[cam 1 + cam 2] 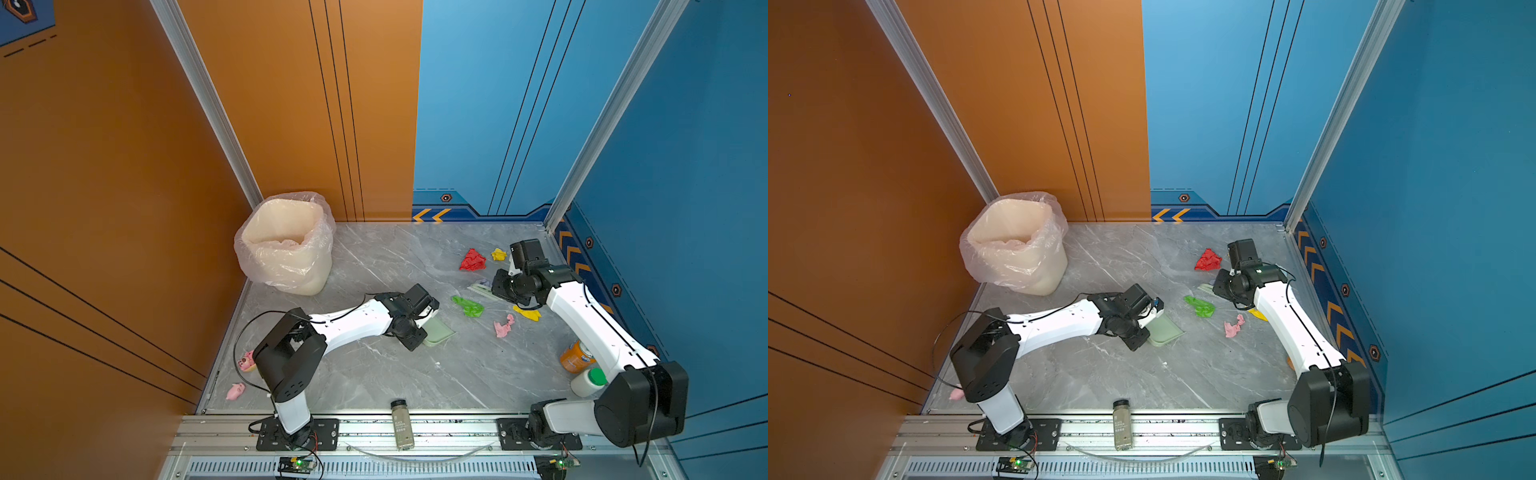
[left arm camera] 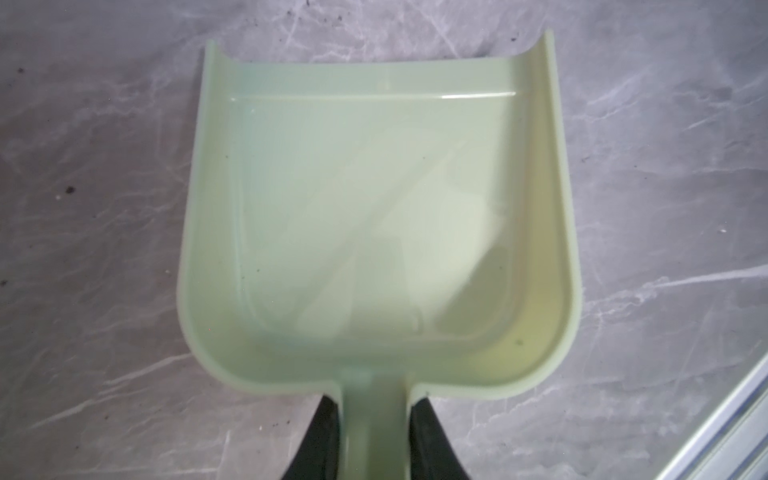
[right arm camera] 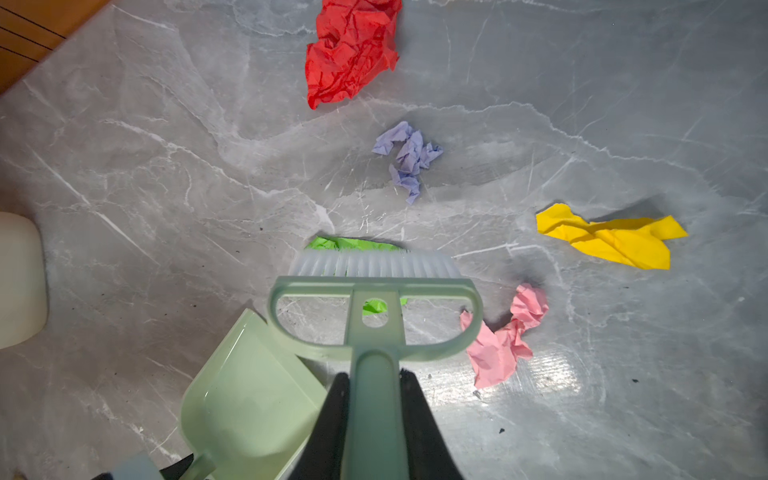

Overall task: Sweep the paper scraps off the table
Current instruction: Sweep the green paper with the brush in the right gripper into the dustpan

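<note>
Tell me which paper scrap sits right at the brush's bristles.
The bright green scrap: the brush bristles partly cover it. The red scrap, lilac scrap, yellow scrap and pink scrap lie clear of them.

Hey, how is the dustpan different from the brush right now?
The dustpan is a broad open scoop, the brush a looped frame with white bristles. The left gripper holds the dustpan, the right gripper the brush. The dustpan is empty; the brush's bristles sit over the bright green scrap. Shared: both are pale green plastic, each clamped by its handle.
</note>
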Controlling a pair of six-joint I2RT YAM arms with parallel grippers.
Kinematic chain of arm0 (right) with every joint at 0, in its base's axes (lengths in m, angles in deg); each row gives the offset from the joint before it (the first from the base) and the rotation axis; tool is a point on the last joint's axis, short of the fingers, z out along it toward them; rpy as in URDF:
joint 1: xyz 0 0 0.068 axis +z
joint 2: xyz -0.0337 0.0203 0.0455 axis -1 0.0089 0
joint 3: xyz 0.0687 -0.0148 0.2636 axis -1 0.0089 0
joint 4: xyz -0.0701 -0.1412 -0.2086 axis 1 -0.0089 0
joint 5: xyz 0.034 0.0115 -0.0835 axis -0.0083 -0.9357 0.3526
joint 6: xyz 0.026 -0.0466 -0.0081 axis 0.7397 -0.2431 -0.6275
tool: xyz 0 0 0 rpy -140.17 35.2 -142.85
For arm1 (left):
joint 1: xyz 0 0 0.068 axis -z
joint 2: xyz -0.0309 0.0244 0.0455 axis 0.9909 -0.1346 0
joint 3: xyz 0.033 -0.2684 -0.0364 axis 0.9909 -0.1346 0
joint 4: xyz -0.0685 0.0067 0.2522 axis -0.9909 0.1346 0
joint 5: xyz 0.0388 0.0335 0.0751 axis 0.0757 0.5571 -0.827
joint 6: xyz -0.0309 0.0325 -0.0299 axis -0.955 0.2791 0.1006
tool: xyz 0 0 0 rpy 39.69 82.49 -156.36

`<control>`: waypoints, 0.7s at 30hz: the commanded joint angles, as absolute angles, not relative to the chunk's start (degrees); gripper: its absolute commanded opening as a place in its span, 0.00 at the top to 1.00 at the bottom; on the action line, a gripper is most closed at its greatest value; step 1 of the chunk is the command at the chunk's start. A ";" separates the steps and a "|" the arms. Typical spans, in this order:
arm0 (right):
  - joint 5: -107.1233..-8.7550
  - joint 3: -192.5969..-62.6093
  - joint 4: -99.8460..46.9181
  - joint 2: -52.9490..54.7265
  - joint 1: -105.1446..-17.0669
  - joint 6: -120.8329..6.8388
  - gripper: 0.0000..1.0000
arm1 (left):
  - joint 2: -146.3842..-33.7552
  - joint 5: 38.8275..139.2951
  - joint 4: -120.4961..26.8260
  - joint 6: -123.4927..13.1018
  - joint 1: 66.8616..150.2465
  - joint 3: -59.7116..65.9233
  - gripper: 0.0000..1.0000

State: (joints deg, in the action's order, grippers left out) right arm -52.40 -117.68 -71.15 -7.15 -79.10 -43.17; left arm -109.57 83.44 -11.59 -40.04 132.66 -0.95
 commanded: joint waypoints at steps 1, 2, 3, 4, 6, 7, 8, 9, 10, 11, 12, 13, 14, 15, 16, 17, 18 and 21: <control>-49.69 -117.35 -71.06 -5.33 -79.03 -44.65 1.00 | -111.83 82.26 -10.80 -38.55 134.32 1.78 1.00; -49.13 -117.33 -71.23 -4.88 -79.00 -45.01 1.00 | -112.69 82.16 -10.56 -38.45 134.68 2.37 1.00; -48.78 -117.44 -71.42 -4.45 -78.87 -45.48 1.00 | -113.53 82.06 -10.54 -38.43 134.94 2.92 1.00; -48.60 -117.41 -71.60 -4.08 -78.82 -45.75 1.00 | -114.09 82.10 -10.54 -38.45 135.15 3.29 1.00; -48.57 -117.32 -71.80 -3.32 -78.45 -46.16 1.00 | -115.15 82.04 -10.54 -38.52 135.71 4.09 1.00; -48.64 -117.31 -71.87 -3.04 -78.25 -46.36 1.00 | -115.61 81.94 -10.54 -38.59 135.84 4.42 1.00; -48.34 -117.30 -72.00 -2.65 -77.91 -46.55 1.00 | -116.07 81.96 -10.54 -38.59 135.96 4.82 1.00; -47.72 -117.25 -72.22 -2.29 -77.50 -46.76 1.00 | -116.55 81.98 -10.54 -38.63 136.07 5.11 1.00; -47.03 -117.31 -72.46 -1.96 -76.96 -47.15 1.00 | -117.00 81.98 -10.62 -38.72 136.15 5.48 1.00; -46.31 -117.27 -72.85 -1.55 -76.37 -47.56 1.00 | -117.46 82.00 -10.54 -38.72 136.14 5.83 1.00; -46.04 -117.37 -73.24 -1.19 -75.82 -47.92 1.00 | -117.92 82.05 -10.54 -38.76 136.23 6.24 1.00; -46.11 -117.32 -73.53 -0.90 -75.41 -48.22 1.00 | -118.20 81.90 -10.54 -38.75 136.21 6.42 1.00; -45.90 -117.37 -73.79 -0.57 -74.69 -48.56 1.00 | -118.56 81.74 -10.54 -38.87 136.23 6.74 1.00; -45.63 -117.36 -74.17 -0.23 -73.98 -48.97 1.00 | -118.81 81.62 -10.54 -38.96 136.23 6.93 1.00; -45.57 -117.32 -74.52 0.06 -73.34 -49.26 1.00 | -119.01 81.28 -10.47 -39.15 136.23 7.12 1.00; -45.64 -117.41 -74.99 0.41 -72.55 -49.68 1.00 | -119.19 80.97 -10.53 -39.26 136.22 7.29 1.00; -45.73 -117.37 -75.47 0.65 -71.77 -50.05 1.00 | -119.45 80.82 -10.51 -39.37 136.23 7.40 1.00; -46.59 -117.17 -77.24 0.91 -69.47 -50.91 1.00 | -119.72 80.19 -10.54 -39.76 136.21 7.25 1.00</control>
